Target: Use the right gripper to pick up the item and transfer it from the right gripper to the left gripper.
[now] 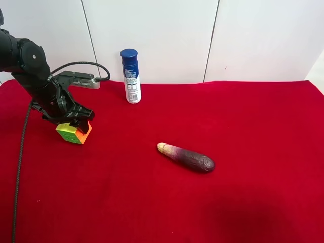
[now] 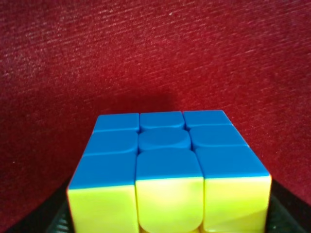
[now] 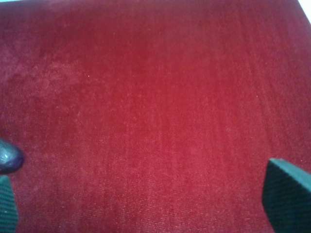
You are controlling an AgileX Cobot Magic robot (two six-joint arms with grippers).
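Pinching the cube [image 2: 167,170], the left jaws hide its blue face overhead; right jaws spread.

Puzzle cube [image 2: 167,172] cut off at the left wrist frame's edge, so only a blue face and part of a yellow-green face visible there; in the exterior high view top partly hidden under the left gripper [image 1: 73,123], a dark fingertip separable against the cube. Left gripper fingers [image 2: 41,224] reduced to dark slivers at the frame corners. Right gripper [image 3: 155,204] shown only as two dark fingertips [image 3: 286,191] clipped by the frame; arm outside the exterior high view altogether. Eggplant [image 3: 8,155] cropped to a blurred dark tip. Label text on the spray can [image 1: 131,76] too small to read.
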